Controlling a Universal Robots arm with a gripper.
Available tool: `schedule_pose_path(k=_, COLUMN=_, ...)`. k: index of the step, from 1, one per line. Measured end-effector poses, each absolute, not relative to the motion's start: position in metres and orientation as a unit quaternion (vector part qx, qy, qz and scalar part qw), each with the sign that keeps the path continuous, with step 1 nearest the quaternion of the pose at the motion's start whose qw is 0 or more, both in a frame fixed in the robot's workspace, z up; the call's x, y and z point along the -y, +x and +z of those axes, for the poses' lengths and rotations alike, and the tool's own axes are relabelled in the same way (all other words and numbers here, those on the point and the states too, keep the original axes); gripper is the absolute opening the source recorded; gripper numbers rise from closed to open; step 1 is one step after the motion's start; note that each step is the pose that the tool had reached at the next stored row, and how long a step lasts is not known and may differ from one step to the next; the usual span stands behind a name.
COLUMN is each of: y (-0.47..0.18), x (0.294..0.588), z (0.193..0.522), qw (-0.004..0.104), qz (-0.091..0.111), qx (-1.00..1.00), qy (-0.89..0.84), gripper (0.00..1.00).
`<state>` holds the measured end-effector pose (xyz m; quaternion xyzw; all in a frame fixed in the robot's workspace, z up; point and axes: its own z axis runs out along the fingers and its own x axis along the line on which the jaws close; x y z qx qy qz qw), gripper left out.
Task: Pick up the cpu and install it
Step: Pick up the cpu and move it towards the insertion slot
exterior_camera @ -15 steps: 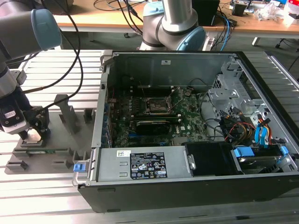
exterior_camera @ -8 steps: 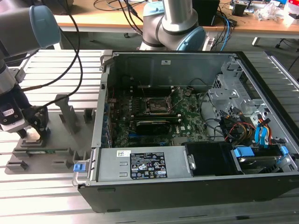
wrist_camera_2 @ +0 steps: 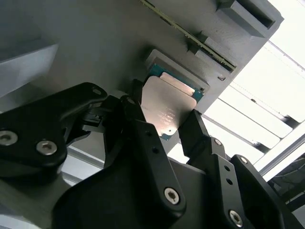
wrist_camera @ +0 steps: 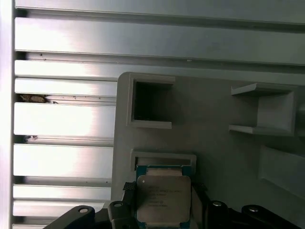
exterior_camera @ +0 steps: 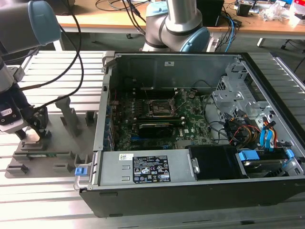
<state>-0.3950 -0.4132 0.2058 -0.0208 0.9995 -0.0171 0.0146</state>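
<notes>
The cpu (wrist_camera_2: 169, 102), a small flat chip with a silvery top and a green rim, lies at its nest on the grey fixture plate (wrist_camera_2: 95, 43). My gripper (wrist_camera_2: 167, 121) has one black finger (wrist_camera_2: 136, 114) against each side of the chip and is shut on it. The first wrist view shows the cpu (wrist_camera: 163, 198) held between the fingers (wrist_camera: 127, 193) just below the nest's raised wall. In the exterior view my gripper (exterior_camera: 32, 134) is low over the fixture plate (exterior_camera: 52, 148) at the exterior view's left. The motherboard's black socket frame (exterior_camera: 162, 109) sits in the open computer case (exterior_camera: 190, 191).
Upright grey holders (exterior_camera: 69, 114) stand on the fixture plate beside my gripper. A long black graphics card (exterior_camera: 155, 128) lies just in front of the socket. Cables and drive bays (exterior_camera: 252, 129) fill the case's right side. A second arm's base (exterior_camera: 178, 24) stands behind the case.
</notes>
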Motion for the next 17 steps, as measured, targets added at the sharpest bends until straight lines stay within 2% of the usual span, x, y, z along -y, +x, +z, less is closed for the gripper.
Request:
schedule_pose_path(k=10, y=-0.395, x=0.413, z=0.221, qw=0.015, qz=-0.017, qx=-1.000, qy=-0.021, gripper=0.55)
schedule_pose_path(k=17, y=-0.395, x=0.413, z=0.245, qw=0.015, qz=-0.017, qx=-1.000, qy=-0.021, gripper=0.55)
